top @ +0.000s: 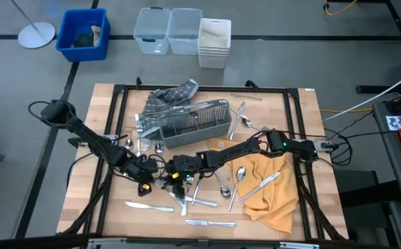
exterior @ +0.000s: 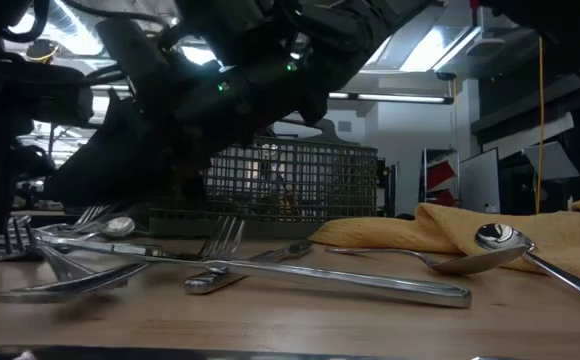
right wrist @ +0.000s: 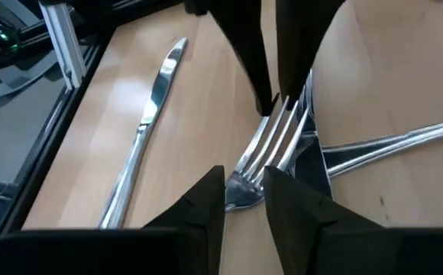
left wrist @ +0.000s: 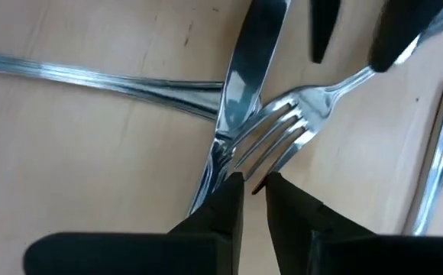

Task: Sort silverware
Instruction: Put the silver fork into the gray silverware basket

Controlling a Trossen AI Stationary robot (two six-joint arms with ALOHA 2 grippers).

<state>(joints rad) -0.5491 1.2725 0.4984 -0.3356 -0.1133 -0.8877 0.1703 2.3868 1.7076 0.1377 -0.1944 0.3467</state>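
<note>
Bare worktop (top: 97, 124) along the left edge, crossed knife (left wrist: 240, 84) and fork (left wrist: 282, 134) wedged between both pincers, mesh caddy (top: 193, 124) blocking behind, yellow cloth (top: 276, 197) covering the right.

We see shiny silver silverware (top: 195, 200) on pale wood-grain worktop (top: 83, 187). We note grey wire-mesh caddy (top: 193, 124), mustard-yellow cloth (top: 273, 197), grey-and-white checked cloth (top: 169, 95). Beyond worktop we spot blue bin (top: 83, 33), white stacked tubs (top: 214, 41).

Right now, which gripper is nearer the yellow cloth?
Right. The right gripper sits mid-table over the cutlery pile, its arm crossing the yellow cloth; the left gripper is slightly farther away, just to its left.
</note>
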